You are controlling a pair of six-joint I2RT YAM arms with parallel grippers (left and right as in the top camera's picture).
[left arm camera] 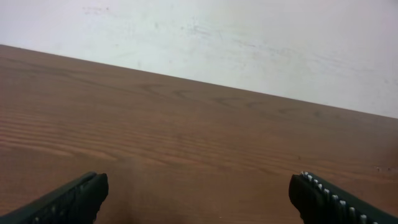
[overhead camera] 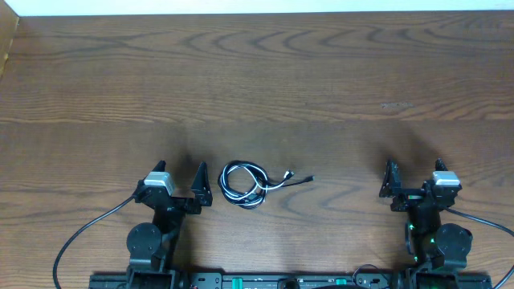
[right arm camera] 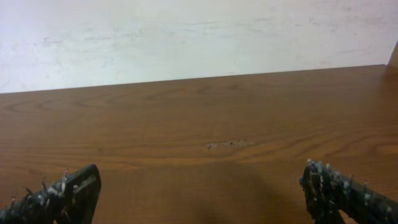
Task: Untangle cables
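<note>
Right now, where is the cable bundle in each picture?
Overhead: cables low centre, nearer the left end effector.
Left wrist: not in it.
Right wrist: not in it.
Shared landmark: the wooden table meeting the white wall.

— What are the arms like?
— Mostly black. A pale silver block (overhead camera: 158, 181) sits behind the left claw (overhead camera: 181, 178), and another behind the right claw (overhead camera: 414, 173). Round black joint housings (overhead camera: 144, 239) lie below.
— Wiring?
— A thick black wire (overhead camera: 80, 234) trails from the left arm (overhead camera: 165, 210) toward eight o'clock. Green lights (overhead camera: 413, 230) glow on the right arm (overhead camera: 430, 213). The fingers (left arm camera: 68, 199) are ribbed.
</note>
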